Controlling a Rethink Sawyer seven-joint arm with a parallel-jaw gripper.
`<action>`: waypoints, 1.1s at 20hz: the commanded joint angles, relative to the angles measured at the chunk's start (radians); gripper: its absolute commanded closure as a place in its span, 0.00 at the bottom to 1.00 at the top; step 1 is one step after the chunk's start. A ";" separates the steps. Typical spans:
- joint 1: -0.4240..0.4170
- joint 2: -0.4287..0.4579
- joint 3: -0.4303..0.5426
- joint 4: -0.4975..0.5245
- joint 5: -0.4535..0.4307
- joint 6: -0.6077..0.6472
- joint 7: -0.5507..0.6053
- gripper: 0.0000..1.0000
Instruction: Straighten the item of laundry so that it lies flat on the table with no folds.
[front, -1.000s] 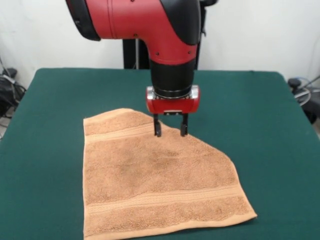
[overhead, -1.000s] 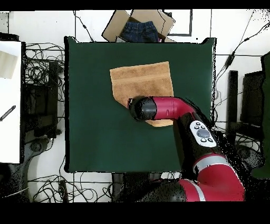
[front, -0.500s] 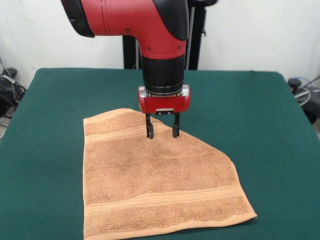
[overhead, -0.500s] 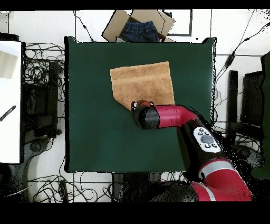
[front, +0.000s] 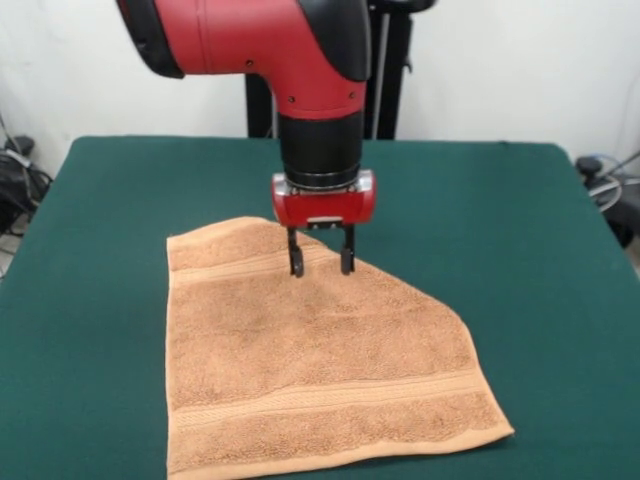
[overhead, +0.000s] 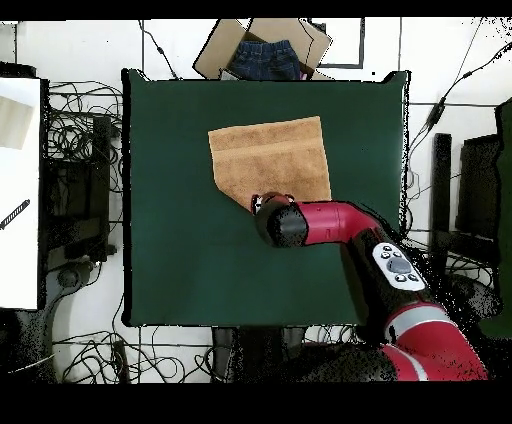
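Gripper (front: 320, 262) points straight down with its two fingers spread wide apart and nothing between them, tips at or just above the towel (front: 310, 370); contact can't be confirmed. The tips sit right at the towel's slanted far edge, where one corner looks folded under and makes a diagonal line running away to the gripper's side. Rest of the towel spreads out below the gripper toward the table's (front: 520, 230) near edge, mostly flat, one woven stripe close to the gripper and another near the front hem. Front hem lies close to the table edge. Bare green felt is wide open behind the gripper and to both sides. Overhead, the arm (overhead: 330, 220) covers the towel's robot-side edge.
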 joint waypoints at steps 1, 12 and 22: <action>-0.101 0.054 0.128 0.000 -0.040 0.146 -0.186 0.00; -0.141 0.101 0.176 -0.018 -0.071 0.149 -0.167 0.00; -0.136 0.103 0.177 -0.020 -0.075 0.160 -0.156 0.00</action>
